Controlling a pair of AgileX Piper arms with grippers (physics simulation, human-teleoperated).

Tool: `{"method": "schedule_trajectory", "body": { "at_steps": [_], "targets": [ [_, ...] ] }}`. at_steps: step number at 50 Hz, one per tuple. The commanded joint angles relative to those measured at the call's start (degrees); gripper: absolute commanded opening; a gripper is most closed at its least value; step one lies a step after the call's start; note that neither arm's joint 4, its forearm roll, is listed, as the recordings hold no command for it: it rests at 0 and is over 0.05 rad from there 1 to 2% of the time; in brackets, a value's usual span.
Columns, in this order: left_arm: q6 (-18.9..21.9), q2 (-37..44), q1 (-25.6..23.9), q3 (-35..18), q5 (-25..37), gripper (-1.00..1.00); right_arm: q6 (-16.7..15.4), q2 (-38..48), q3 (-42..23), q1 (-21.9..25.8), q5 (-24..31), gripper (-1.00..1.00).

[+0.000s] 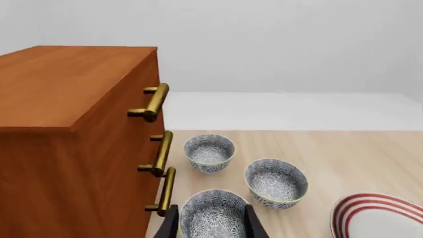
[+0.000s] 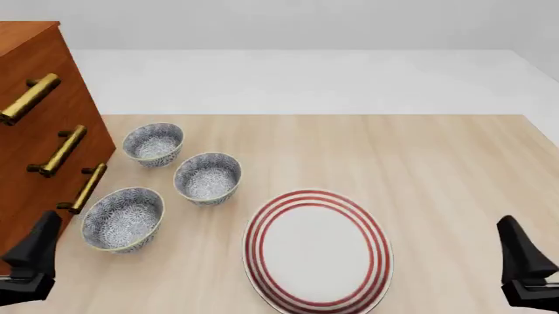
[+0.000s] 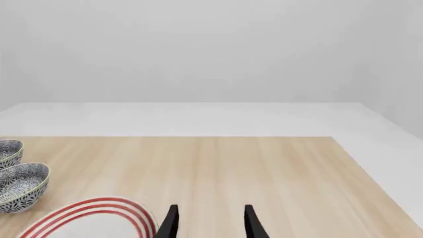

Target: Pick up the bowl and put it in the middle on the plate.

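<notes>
Three alike blue-grey floral bowls stand on the table's left. The nearest bowl [image 2: 122, 219] [image 1: 213, 214] shows between my left gripper's fingers [image 1: 170, 223] in the left wrist view, a little beyond their tips. The middle bowl [image 2: 208, 178] and the far bowl [image 2: 153, 144] stand behind it. The white plate [image 2: 316, 252] with red rings lies front centre, with nothing on it. My left gripper [image 2: 36, 252] [image 1: 210, 208] is open, low at the front left. Open too and holding nothing, my right gripper [image 2: 522, 252] [image 3: 210, 213] sits at the front right, right of the plate [image 3: 86, 218].
A wooden drawer cabinet [image 2: 35, 131] [image 1: 66, 124] with brass handles [image 2: 86, 188] stands along the table's left edge, close beside the nearest bowl. Bare tabletop [image 2: 419, 170] stretches to the right and behind the plate.
</notes>
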Motion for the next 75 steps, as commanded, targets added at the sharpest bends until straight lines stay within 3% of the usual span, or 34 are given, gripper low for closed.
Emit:
{"method": "schedule_trajectory", "body": {
  "at_steps": [1, 7, 14, 20, 22, 23, 28, 31, 33, 34, 37, 42, 45, 49, 52, 53, 56, 58, 61, 66, 68, 71, 73, 75],
  "targets": [
    [2.28, -3.01, -1.44, 0.88, -2.67, 1.0, 0.02, 0.21, -0.21, -0.01, 0.07, 1.0],
    [2.08, -3.13, -1.59, -1.85, -1.45, 1.0, 0.05, 0.36, -0.16, -0.01, -0.08, 1.0],
    [4.2, -3.11, -4.59, -4.34, 0.96, 1.0, 0.06, 0.33, -0.2, -0.02, 0.01, 1.0],
    [3.52, -3.11, -6.93, -7.67, 4.67, 1.0, 0.07, 0.53, -0.11, -0.03, -0.27, 1.0],
    [7.2, -2.83, -11.09, -7.97, 6.24, 1.0, 0.14, 0.81, -0.07, -0.04, -0.5, 1.0],
    [5.01, -2.47, -10.38, -8.82, 7.1, 1.0, 0.15, 0.73, -0.1, -0.04, -0.39, 1.0],
    [2.13, 0.33, -9.68, -14.19, 9.68, 1.0, 0.1, 0.65, -0.05, -0.03, -0.41, 1.0],
    [3.54, 4.57, -15.25, -17.27, 11.0, 1.0, 0.12, 0.51, -0.14, -0.04, -0.17, 1.0],
    [-0.85, 5.13, -15.8, -19.58, 13.34, 1.0, 0.1, 0.24, -0.29, -0.03, 0.24, 1.0],
    [-0.79, 5.02, -15.23, -20.28, 13.96, 1.0, 0.1, 0.32, -0.21, -0.03, 0.07, 1.0],
    [2.7, 6.15, -17.38, -22.59, 15.43, 1.0, 0.13, 0.42, -0.12, -0.04, -0.09, 1.0],
    [1.68, 11.47, -17.15, -26.27, 18.57, 1.0, 0.1, 0.44, -0.07, -0.04, -0.18, 1.0],
    [4.79, 13.09, -21.92, -28.81, 18.75, 1.0, 0.13, 0.42, -0.05, -0.05, -0.16, 1.0],
    [5.71, 17.15, -23.83, -30.43, 18.62, 1.0, 0.11, 0.45, -0.02, -0.05, -0.24, 1.0],
    [8.48, 20.6, -27.15, -29.77, 17.66, 1.0, 0.13, 0.43, -0.05, -0.05, -0.16, 1.0],
    [12.09, 20.37, -28.91, -29.46, 16.95, 1.0, 0.12, 0.52, -0.02, -0.06, -0.29, 1.0],
    [9.5, 24.7, -29.95, -30.39, 17.93, 1.0, 0.1, 0.47, -0.05, -0.05, -0.23, 1.0],
    [10.02, 26.38, -30.74, -30.32, 17.64, 1.0, 0.12, 0.3, -0.16, -0.05, 0.07, 1.0],
    [12.4, 28.68, -31.2, -29.78, 17.32, 1.0, 0.12, 0.35, -0.13, -0.06, -0.02, 1.0],
    [13.06, 33.97, -31.02, -29.51, 16.05, 1.0, 0.11, 0.34, -0.14, -0.06, 0.01, 1.0],
    [16.31, 35.68, -31.38, -28.77, 14.65, 1.0, 0.11, 0.29, -0.26, -0.06, 0.18, 1.0],
    [17.33, 37.82, -30.48, -28.19, 12.89, 1.0, 0.1, 0.3, -0.24, -0.06, 0.12, 1.0],
    [21.76, 38.58, -27.96, -27.0, 11.88, 1.0, 0.11, 0.37, -0.15, -0.06, -0.02, 1.0],
    [21.87, 40.02, -27.92, -27.33, 10.96, 1.0, 0.12, 0.5, -0.11, -0.07, -0.18, 1.0]
  ]
}}
